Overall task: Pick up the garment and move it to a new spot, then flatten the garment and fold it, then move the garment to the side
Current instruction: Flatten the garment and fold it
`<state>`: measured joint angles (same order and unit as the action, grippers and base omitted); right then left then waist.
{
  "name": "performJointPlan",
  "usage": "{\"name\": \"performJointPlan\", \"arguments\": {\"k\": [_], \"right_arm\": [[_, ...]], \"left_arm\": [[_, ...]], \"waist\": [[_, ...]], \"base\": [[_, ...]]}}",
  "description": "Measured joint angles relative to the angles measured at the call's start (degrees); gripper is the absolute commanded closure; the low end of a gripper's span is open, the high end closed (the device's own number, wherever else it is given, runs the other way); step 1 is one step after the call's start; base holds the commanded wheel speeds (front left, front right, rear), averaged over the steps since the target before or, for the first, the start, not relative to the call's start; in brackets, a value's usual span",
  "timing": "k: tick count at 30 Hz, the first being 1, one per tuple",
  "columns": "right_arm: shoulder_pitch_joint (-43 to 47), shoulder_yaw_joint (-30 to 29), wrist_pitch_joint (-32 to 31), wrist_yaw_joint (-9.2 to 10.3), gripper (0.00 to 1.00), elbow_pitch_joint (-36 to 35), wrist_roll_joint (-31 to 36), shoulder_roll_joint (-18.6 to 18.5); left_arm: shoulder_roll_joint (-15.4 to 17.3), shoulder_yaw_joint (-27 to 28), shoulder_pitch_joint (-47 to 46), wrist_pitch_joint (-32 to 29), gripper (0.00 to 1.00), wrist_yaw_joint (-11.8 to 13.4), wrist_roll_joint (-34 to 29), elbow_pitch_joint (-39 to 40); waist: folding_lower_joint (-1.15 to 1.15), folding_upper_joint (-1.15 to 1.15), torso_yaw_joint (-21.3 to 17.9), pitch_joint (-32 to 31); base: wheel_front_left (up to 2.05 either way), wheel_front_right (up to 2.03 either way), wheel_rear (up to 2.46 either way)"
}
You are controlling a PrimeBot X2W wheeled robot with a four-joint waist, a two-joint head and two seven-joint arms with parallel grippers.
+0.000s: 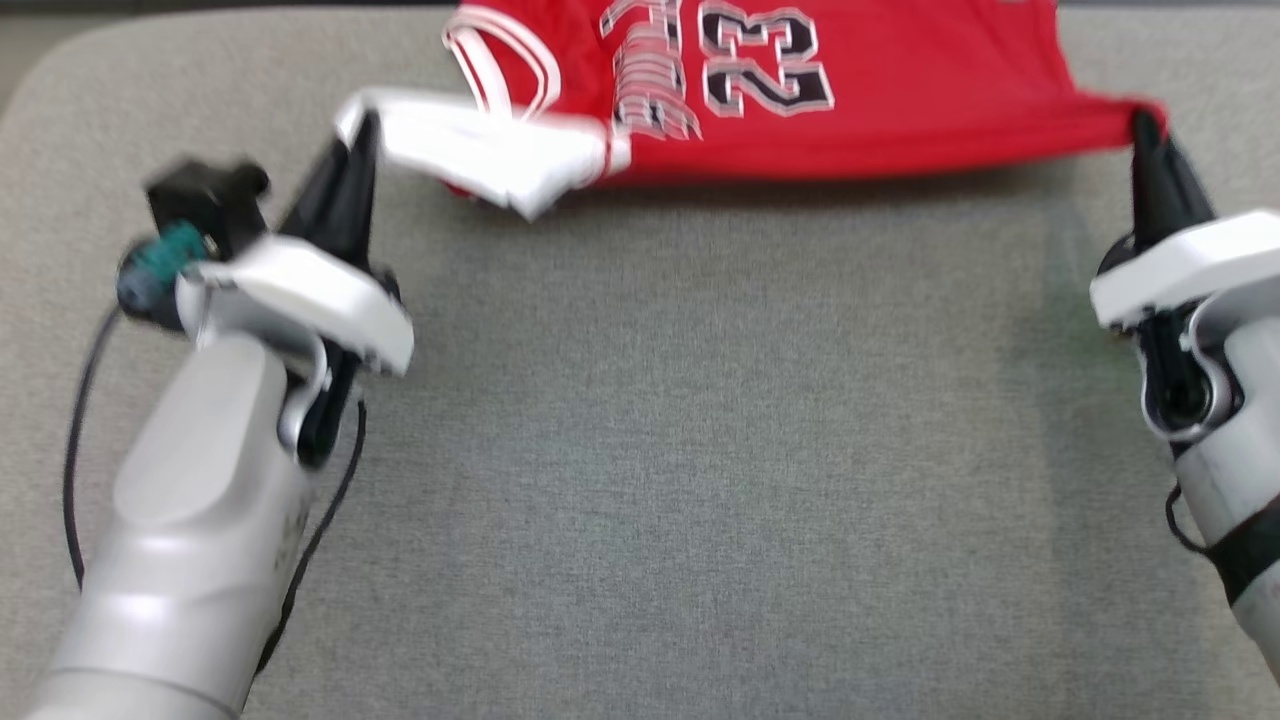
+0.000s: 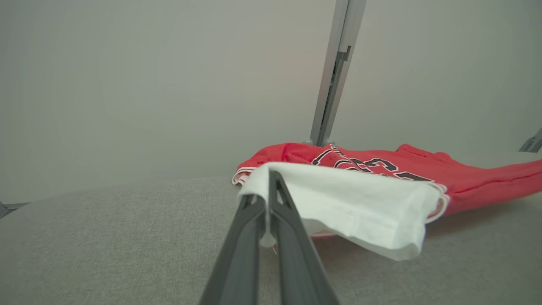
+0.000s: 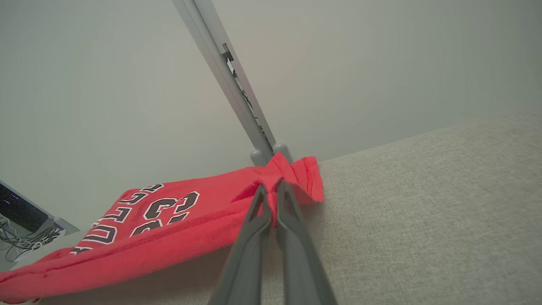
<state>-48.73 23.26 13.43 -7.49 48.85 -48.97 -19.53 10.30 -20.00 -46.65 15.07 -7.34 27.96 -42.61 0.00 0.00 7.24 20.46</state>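
Note:
The garment (image 1: 880,90) is a red jersey with a black and white "23" and a white part on one side, lying at the far edge of the grey padded surface (image 1: 700,450). My left gripper (image 1: 360,125) is shut on the garment's white corner (image 2: 338,199), and its tips (image 2: 269,178) pinch the cloth's edge. At the far right my right gripper (image 1: 1145,125) is shut on the red corner (image 3: 296,173), with its tips (image 3: 271,188) buried in the fabric. Between the two grippers the near hem is stretched taut and raised slightly off the surface.
A grey metal post (image 2: 334,72) rises behind the surface, against a pale wall. Cables and a dark device (image 3: 21,224) lie off the far end. Open grey padding stretches between my arms toward the near edge.

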Motion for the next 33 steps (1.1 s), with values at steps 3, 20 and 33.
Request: {"name": "performJointPlan", "arguments": {"k": [3,20,33], "right_arm": [[2.0,2.3,-2.7,-0.01,1.0,2.1,-2.4,-0.8],[13.2,14.0,-6.9,-0.01,1.0,6.2,-7.0,-3.5],[18.9,19.4,-12.7,-0.02,1.0,5.1,-12.3,-6.4]], "left_arm": [[1.9,-5.2,2.8,-0.2,1.0,0.0,1.1,-2.8],[9.9,-32.3,15.3,-7.3,1.0,-0.1,12.1,-1.2],[16.2,-40.9,19.8,-12.4,1.0,-0.1,22.2,5.4]], "waist": [[0.0,0.0,0.0,-3.2],[0.0,0.0,1.2,-15.3],[0.0,0.0,0.4,-19.9]], "base": [[0.0,0.0,0.0],[0.0,0.0,0.0],[0.0,0.0,0.0]]}}
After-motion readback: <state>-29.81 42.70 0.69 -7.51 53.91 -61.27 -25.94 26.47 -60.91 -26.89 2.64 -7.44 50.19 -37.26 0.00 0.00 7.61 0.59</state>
